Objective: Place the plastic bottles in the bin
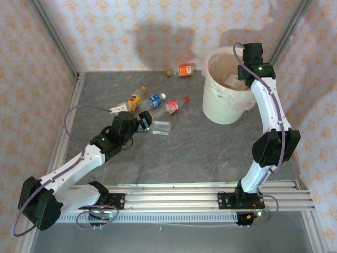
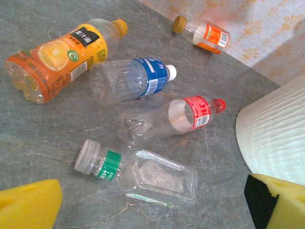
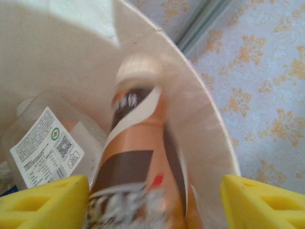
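Left gripper (image 2: 152, 207), spread wide, hangs over the green-label bottle (image 2: 138, 171); four other bottles (image 2: 128, 78) lie on the table (image 2: 38, 133) beyond it. Right gripper (image 3: 152, 202) is spread wide above the bin (image 3: 209, 109), with a blurred brown-label bottle (image 3: 138, 162) between its pads (image 3: 43, 200), inside the rim.

Bright, even light throughout; soft shadows fall on the back wall (image 1: 105, 31), and the brown-labelled bottle (image 3: 138, 162) is blurred.
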Robot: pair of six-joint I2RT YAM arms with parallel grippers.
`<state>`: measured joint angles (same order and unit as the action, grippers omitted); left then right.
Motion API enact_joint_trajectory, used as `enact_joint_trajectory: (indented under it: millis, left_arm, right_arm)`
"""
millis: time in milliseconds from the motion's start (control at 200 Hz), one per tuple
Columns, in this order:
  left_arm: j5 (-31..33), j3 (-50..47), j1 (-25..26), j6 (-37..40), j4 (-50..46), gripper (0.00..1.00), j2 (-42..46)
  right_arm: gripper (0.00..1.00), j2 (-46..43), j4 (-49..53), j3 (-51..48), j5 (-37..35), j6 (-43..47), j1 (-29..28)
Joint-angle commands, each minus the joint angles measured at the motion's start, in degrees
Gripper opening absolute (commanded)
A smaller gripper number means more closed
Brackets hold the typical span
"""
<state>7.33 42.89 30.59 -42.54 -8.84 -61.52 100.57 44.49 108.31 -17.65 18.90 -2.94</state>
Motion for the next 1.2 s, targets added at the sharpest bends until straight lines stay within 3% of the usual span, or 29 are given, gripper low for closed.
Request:
enact_joint_trajectory:
  millis: [0,260,455,631,801,1196]
  left_arm:
    - [2.34,0.03,-0.53,-0.76,-1.65,1.00,-0.16]
    - [1.87,0.42,-0.53,-1.18,-1.64,1.00,-0.81]
    - [2.25,0.42,-0.53,-1.22,-1.98,1.00,-0.77]
    - [1.91,0.67,-0.53,-1.40,-2.05,1.00,-1.32]
    - [2.49,0.76,-0.53,-1.28,-2.65,1.00,-1.60]
    - [1.87,2.11,-0.52,-1.23,-2.76,1.00,-3.95]
  right_arm:
    - [0.76,-1.29,-0.72,0.61,-4.24,-1.02,0.22]
    - [0.79,-4.15,-1.55,0.78,-4.95,-1.40,0.22]
    - [0.83,-8.01,-3.13,-2.00,-1.00,-3.16,0.22]
    - [0.85,-7.71,-0.54,-2.51,-6.34,-3.25,0.77]
    - [0.85,-8.11,4.17,-1.79,-1.07,-4.91,2.59]
    - [0.86,-0.41,2.35,-1.98,-0.28,-4.82,4.79]
